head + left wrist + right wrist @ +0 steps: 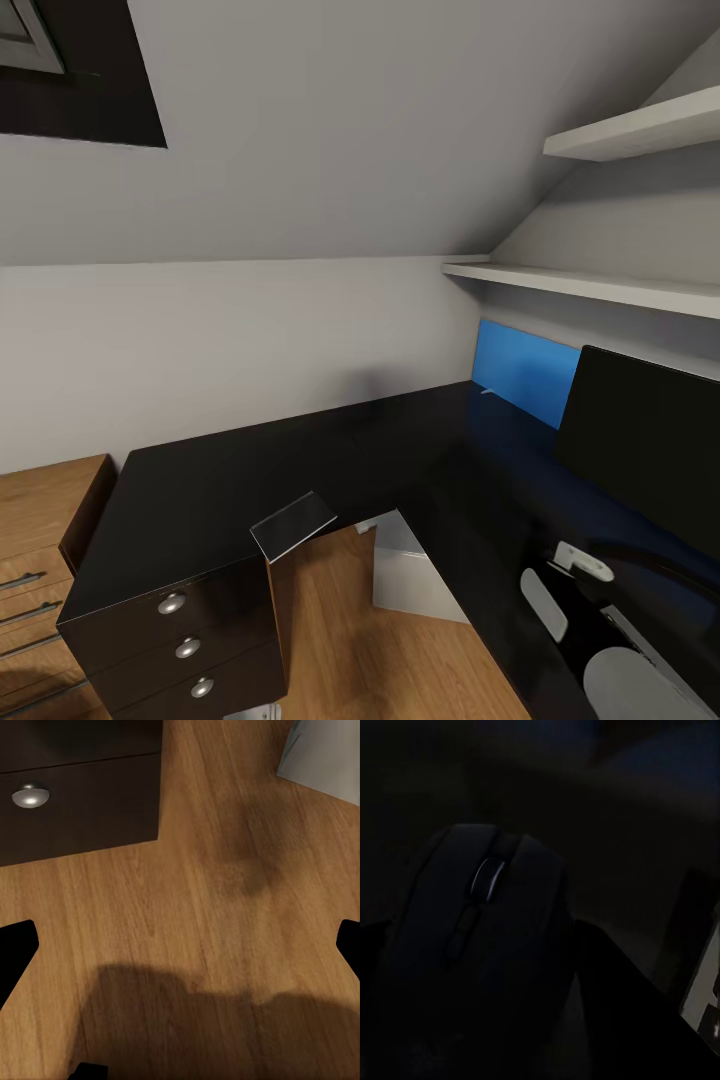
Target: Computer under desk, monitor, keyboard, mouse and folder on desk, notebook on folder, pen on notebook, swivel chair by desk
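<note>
- The mouse [484, 945] is seen close up in the right wrist view, between the dark fingers of the right claw; whether it is actually clamped cannot be told in the gloom.
- It is judged light, rigid and smooth-shelled, so a slip is possible; hold is best taken across its flanks, clear of the scroll wheel [489, 876].
- The left claw [184, 945] hangs spread and empty over the wooden floor [210, 915].
- The monitor [645, 440] stands on the glossy black surface [250, 470], where the mouse belongs.
</note>
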You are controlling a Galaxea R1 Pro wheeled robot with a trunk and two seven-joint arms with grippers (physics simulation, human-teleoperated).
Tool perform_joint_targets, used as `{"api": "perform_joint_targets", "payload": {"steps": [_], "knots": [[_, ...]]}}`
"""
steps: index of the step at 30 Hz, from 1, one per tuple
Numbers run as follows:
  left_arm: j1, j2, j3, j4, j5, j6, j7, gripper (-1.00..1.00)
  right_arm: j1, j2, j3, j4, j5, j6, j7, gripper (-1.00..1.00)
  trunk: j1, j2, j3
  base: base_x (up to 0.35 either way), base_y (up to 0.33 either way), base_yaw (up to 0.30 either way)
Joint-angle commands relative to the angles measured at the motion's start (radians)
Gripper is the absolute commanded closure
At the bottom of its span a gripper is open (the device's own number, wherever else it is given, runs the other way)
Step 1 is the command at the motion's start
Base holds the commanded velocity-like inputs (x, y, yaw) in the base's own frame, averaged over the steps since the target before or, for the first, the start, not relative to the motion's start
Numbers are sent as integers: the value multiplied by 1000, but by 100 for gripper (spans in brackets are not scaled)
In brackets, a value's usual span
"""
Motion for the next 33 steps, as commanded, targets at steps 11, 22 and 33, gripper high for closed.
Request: {"api": "perform_joint_targets", "payload": {"steps": [11, 22, 33], "knots": [[0, 2, -3, -3, 10, 4, 8, -100, -46, -5, -3, 95, -18, -41, 6, 100, 0, -1, -1, 0, 0, 0], [0, 1, -3, -1, 10, 4, 8, -100, -46, -31, -38, 95, -22, -34, -30, 100, 0, -1, -1, 0, 0, 0], [0, 0, -3, 5, 10, 4, 8, -100, -46, -31, -42, 95, -21, -34, -44, 100, 0, -1, -1, 0, 0, 0]]}}
